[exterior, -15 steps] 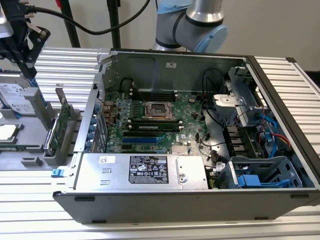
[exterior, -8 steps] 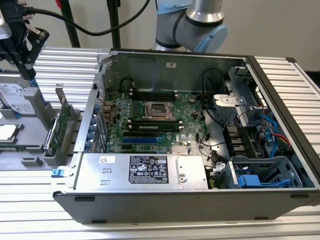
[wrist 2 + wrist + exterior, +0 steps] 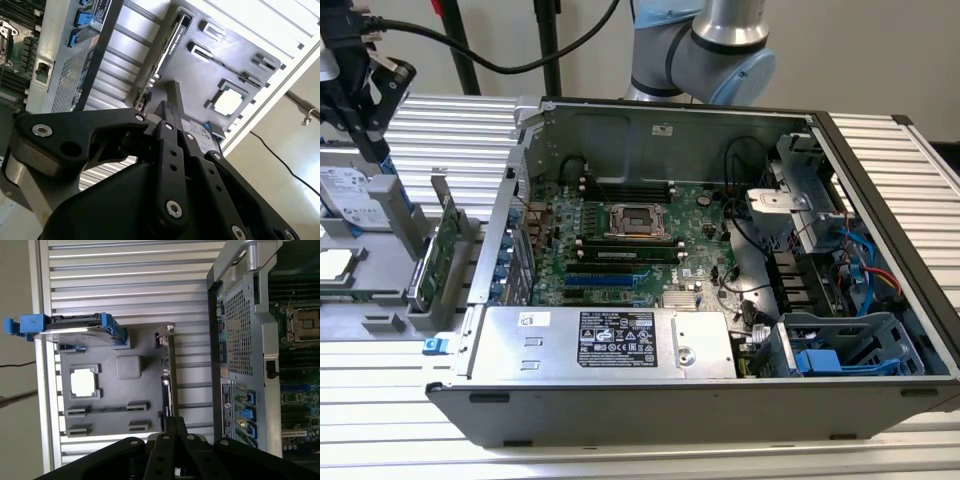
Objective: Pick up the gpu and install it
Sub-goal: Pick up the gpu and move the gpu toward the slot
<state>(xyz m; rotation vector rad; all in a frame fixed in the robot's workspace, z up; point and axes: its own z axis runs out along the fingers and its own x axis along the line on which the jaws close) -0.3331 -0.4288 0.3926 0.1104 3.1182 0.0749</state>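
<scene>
The gpu [image 3: 442, 250] stands on edge in a slot of the grey parts holder [image 3: 380, 320], at the exterior view's left of the open computer case [image 3: 720, 400]. Its green board faces the case and its silver bracket points up. In both wrist views it shows edge-on as a thin strip [image 3: 171, 370] [image 3: 170, 42]. My black gripper [image 3: 368, 130] hangs above the holder, well clear of the gpu. Its fingers [image 3: 175, 421] [image 3: 167, 107] look shut with nothing between them, in line with the card's edge.
A silver hard drive with blue rails [image 3: 75, 330] and a square processor chip [image 3: 82, 381] sit in the same holder. Inside the case lie the green motherboard [image 3: 620, 235], its expansion slots [image 3: 610, 285] and a silver power supply [image 3: 610, 340]. A ribbed metal table [image 3: 880, 440] lies underneath.
</scene>
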